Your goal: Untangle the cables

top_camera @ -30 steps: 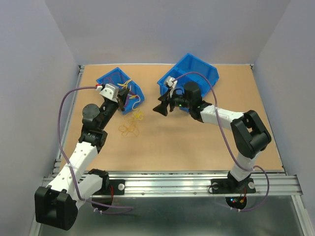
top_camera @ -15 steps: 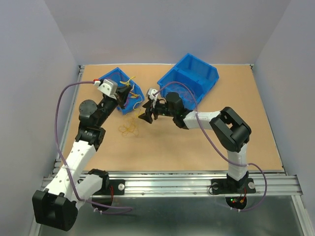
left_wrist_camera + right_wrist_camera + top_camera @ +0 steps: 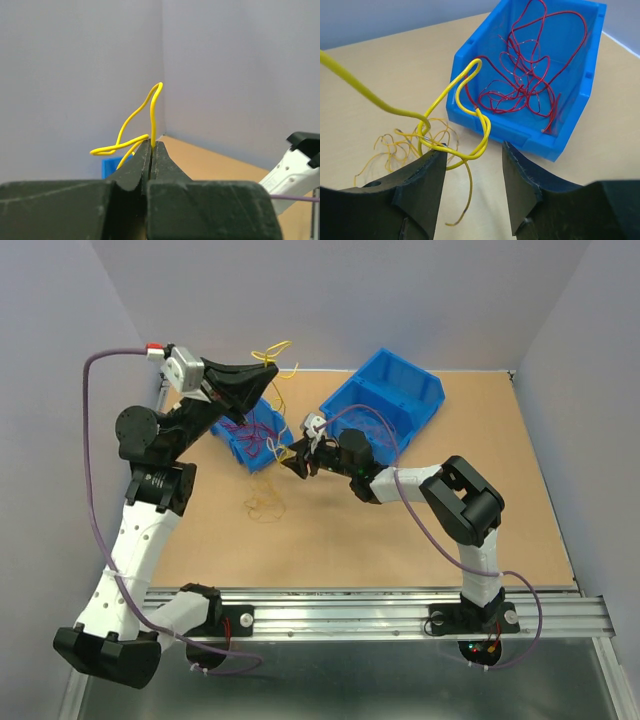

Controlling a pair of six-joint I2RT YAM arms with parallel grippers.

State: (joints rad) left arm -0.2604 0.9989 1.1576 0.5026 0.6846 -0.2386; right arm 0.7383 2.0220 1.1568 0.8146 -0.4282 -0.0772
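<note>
no readable text, no labels, no numbers

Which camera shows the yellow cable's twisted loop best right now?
The right wrist view: the yellow cable twists into a loop just ahead of the open right fingers. The left wrist view shows only a bent piece pinched between the shut left fingers. The top external view shows just a thin, small strand.

You see a bright yellow cable [image 3: 152, 122], dark red cables [image 3: 520, 92] in a plain blue bin [image 3: 510, 130], a tan tabletop [image 3: 395, 65], and a matte black left claw [image 3: 151, 147] and right claw [image 3: 472, 152].
</note>
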